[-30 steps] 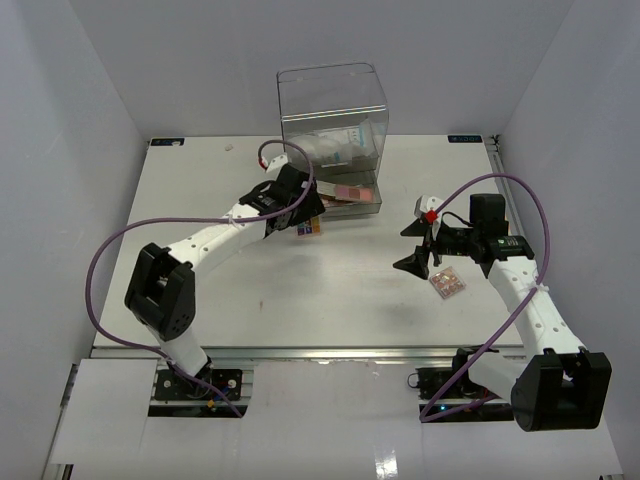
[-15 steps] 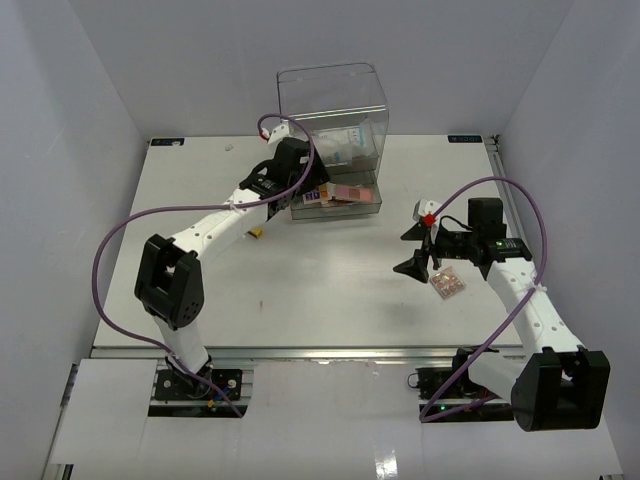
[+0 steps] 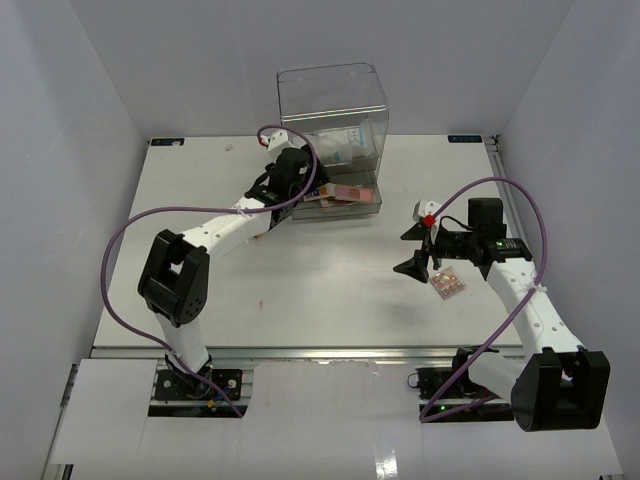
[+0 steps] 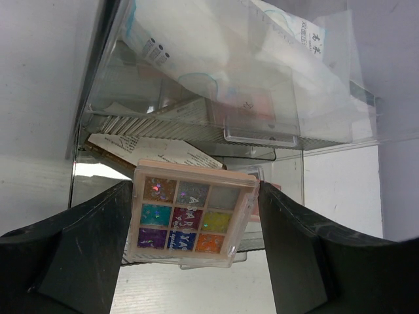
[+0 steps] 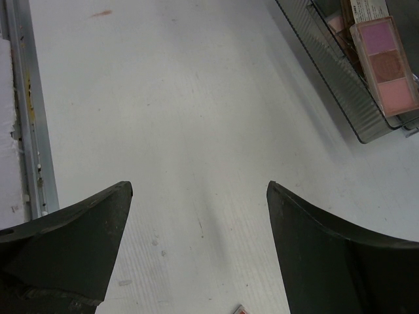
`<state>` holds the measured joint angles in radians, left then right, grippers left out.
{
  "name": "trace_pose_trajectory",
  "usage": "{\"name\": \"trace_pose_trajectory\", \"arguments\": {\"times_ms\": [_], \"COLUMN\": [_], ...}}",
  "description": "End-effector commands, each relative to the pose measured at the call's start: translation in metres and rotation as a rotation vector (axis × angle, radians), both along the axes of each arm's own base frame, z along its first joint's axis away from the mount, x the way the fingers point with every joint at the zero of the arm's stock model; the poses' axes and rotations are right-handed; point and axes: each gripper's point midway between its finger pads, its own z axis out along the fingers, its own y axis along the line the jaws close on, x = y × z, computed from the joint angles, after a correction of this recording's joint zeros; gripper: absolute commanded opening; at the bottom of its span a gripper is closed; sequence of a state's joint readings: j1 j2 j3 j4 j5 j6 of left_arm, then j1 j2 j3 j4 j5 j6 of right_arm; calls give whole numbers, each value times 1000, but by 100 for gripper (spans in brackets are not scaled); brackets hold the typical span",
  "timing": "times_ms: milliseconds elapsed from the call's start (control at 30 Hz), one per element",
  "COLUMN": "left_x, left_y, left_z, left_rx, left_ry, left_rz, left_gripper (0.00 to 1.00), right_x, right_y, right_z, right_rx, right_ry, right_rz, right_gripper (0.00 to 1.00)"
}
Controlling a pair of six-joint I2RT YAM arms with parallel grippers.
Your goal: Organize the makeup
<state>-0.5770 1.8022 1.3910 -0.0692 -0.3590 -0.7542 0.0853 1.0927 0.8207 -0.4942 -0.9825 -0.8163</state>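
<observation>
Most of the makeup [image 3: 345, 145] sits in the clear drawer box [image 3: 332, 100] at upper centre, where the left pincer [image 3: 297, 188], clamped on a colourful eyeshadow palette [image 4: 191, 221], seems to reach the open lower drawer [image 3: 362, 203], while one small palette [image 3: 447, 283] is left on the tabletop [image 3: 330, 290] beside the wide-open, empty right pincer [image 3: 416, 248].

Right wrist view: item scrap [image 5: 239, 309] cut off at 6 o'clock edge, unidentifiable. Left wrist view: eyeshadow palette [image 4: 190, 221] hides lower part of printed card [image 4: 154, 152].

Left gripper [image 4: 194, 191] with eyeshadow palette [image 4: 187, 222] now nearer the drawer box [image 3: 330, 105]
</observation>
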Motion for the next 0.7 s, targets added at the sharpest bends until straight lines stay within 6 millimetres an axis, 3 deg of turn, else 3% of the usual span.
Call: {"name": "trace_pose_trajectory", "arguments": {"times_ms": [0, 333, 667], "left_x": [12, 18, 10], "left_y": [3, 9, 14], "left_z": [23, 5, -18], "left_rx": [-23, 19, 42], "left_ry": [-97, -98, -63], "left_rz": [33, 64, 66], "left_gripper": [26, 28, 30], "right_x": [-1, -2, -2], "right_y": [1, 2, 2], "right_z": [7, 7, 6], "right_rx": [17, 24, 23], "right_ry": [-38, -33, -28], "right_rz": [16, 22, 22], "right_gripper": [90, 90, 90]}}
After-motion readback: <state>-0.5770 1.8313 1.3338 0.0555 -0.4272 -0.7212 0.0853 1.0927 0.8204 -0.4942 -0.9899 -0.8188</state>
